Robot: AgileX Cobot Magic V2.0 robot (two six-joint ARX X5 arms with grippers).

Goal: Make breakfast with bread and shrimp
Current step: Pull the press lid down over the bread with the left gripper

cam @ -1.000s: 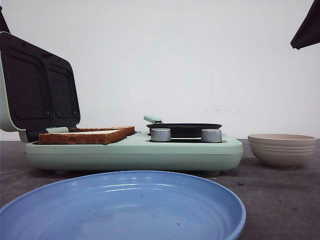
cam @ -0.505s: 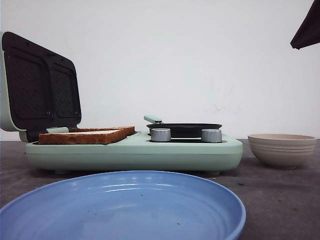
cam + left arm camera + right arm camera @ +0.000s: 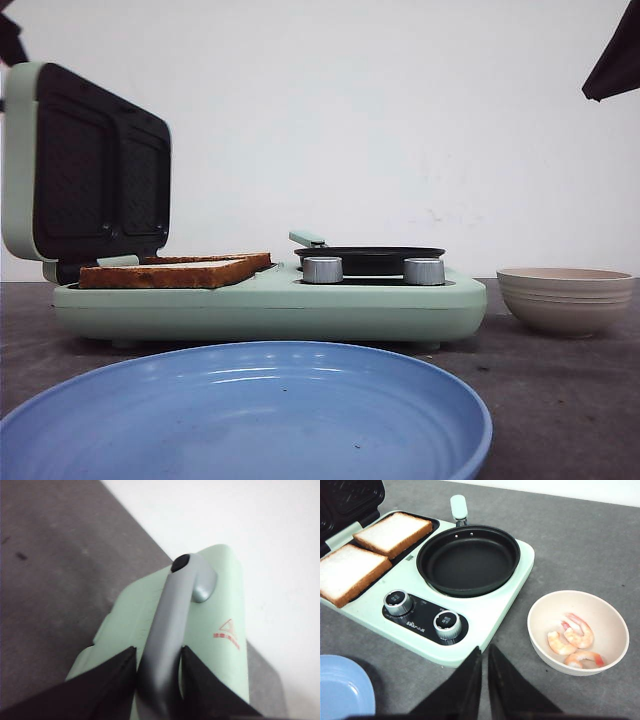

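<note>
Lid coming down on the bread, shrimp untouched

Left claw (image 3: 159,680) pinches the smooth grey lid handle (image 3: 172,625) of the mint breakfast maker (image 3: 270,305) near the desk's left edge; two soft square bread slices (image 3: 370,555) sit on its grill plate, the black round pan (image 3: 468,560) is empty, shrimp (image 3: 572,642) wait in the beige bowl (image 3: 540,630), and the right claw (image 3: 485,680) hangs pressed together.
</note>
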